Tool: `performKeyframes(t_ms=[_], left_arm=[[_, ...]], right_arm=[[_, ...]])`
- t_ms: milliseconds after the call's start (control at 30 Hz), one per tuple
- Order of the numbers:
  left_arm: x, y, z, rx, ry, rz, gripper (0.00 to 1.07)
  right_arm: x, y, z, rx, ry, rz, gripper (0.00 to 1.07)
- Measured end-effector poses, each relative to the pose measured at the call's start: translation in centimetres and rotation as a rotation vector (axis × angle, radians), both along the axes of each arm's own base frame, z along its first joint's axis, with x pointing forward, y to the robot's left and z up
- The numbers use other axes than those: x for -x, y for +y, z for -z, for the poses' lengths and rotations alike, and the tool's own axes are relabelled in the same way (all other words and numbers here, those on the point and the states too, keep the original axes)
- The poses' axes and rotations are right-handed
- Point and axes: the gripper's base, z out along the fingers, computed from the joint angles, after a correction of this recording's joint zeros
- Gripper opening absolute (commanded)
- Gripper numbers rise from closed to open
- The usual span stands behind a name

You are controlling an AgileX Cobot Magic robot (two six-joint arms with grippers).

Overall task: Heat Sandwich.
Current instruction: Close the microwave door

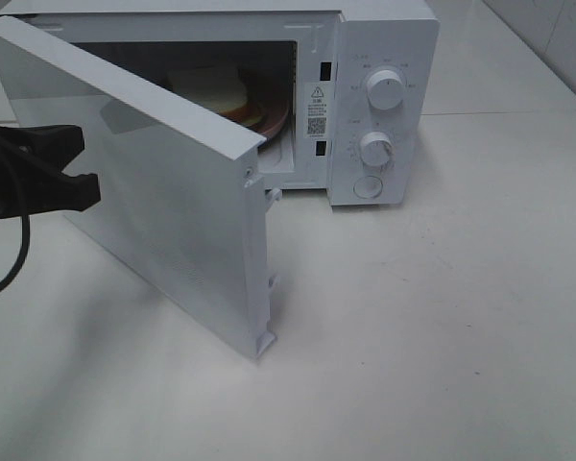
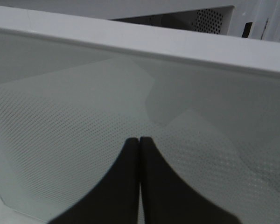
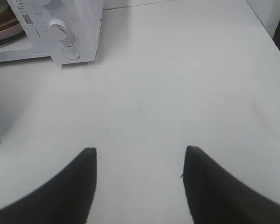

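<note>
Sandwich [image 1: 211,89] inside microwave [image 1: 403,48], well beyond left hand [image 1: 88,168]

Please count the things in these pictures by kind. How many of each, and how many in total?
microwave: 1
sandwich: 1
pink plate: 1
knobs: 2 (upper knob, lower knob)
round button: 1
claws: 2 (left claw, right claw)
Total: 8

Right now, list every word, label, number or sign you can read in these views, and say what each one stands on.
No text is legible enough to quote.
Sticker on the microwave door frame: a warning triangle sign and a square code; its print is too small to read.
Markings around the upper knob and lower knob: too small and blurred to read.
</note>
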Motion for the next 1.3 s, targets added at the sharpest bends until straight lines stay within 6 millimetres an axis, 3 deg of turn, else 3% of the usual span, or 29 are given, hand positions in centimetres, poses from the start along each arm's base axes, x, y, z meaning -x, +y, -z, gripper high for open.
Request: performKeyframes(t_ms=[333,633,1000,1300], left_arm=[[-0.1,-2.7,1.3,-0.025,-0.035,-0.060,0.00],[-1.4,-6.7,1.3,-0.037,-0.049,-0.049,0.00],[-2.5,-12.3,1.6,-0.203,-0.070,-0.094,0.00],[-3.7,-14.7,1.4,-0.308,-0.109,-0.107,0.00]], right_arm=[[0.0,0.0,0.0,0.000,0.000,0.000,0.55],[0.0,0.0,0.0,0.000,0.000,0.000,0.55],[0.0,0.0,0.0,0.000,0.000,0.000,0.55],[0.0,0.0,0.0,0.000,0.000,0.000,0.55]])
